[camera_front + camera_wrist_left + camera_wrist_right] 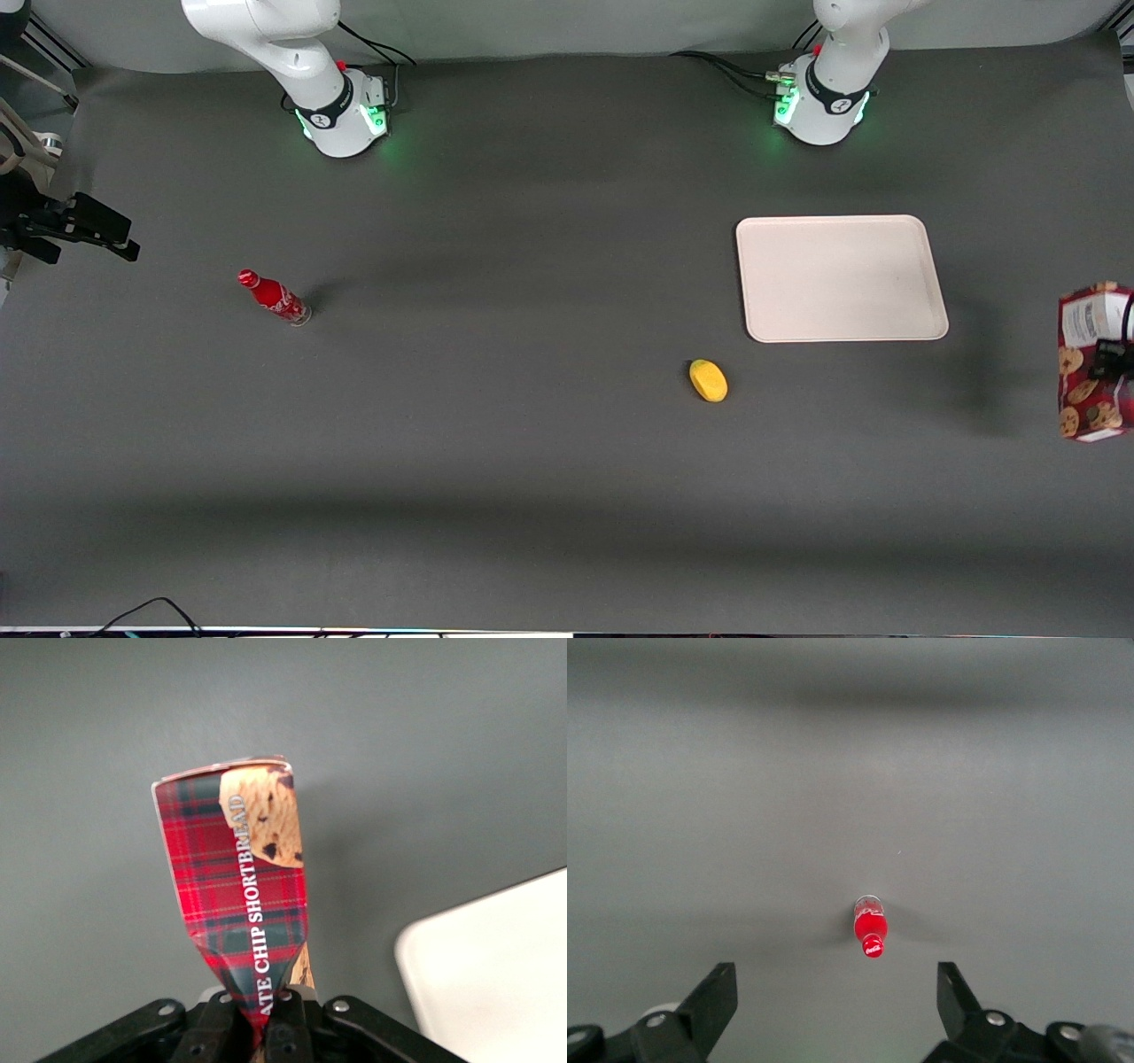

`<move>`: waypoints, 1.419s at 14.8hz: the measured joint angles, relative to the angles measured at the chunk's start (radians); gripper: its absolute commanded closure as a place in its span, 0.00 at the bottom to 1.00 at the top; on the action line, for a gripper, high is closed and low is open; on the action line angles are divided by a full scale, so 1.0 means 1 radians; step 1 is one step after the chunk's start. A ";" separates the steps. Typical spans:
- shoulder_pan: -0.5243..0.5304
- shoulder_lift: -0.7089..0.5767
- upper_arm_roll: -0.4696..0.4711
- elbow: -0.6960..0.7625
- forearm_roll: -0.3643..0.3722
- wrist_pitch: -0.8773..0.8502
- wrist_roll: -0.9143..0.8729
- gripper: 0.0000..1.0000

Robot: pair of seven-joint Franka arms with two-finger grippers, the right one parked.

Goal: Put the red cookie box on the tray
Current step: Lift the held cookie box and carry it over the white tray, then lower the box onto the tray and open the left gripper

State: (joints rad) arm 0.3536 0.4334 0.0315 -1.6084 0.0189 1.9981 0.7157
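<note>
On the table we see the bottle point(273, 297), then the yellow fruit point(709, 380), then the tray point(840, 277) near the working arm's base. At the working arm's end of the table our gripper point(266, 1028) is pinching the box point(241, 895) and holds it above the table, just beside the tray. We should carry the box over the tray's middle, lower it flat, and let go only when it rests inside the rim.

The claw point(262, 1028) hides the red cookie box's point(244, 895) gripped end, and the tray point(496, 966) is cut off.
</note>
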 measured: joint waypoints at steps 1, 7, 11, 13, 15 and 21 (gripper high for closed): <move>-0.011 -0.065 -0.001 -0.070 0.000 -0.004 -0.071 1.00; -0.102 -0.326 -0.004 -0.520 0.011 0.067 -0.439 1.00; -0.139 -0.365 -0.005 -0.769 0.017 0.275 -0.516 1.00; -0.139 -0.362 -0.005 -0.836 0.028 0.331 -0.516 1.00; -0.141 -0.355 -0.005 -0.858 0.080 0.339 -0.516 1.00; -0.142 -0.333 -0.005 -0.859 0.130 0.372 -0.516 0.36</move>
State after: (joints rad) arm 0.2113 0.1004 0.0269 -2.4675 0.1489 2.3696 0.1994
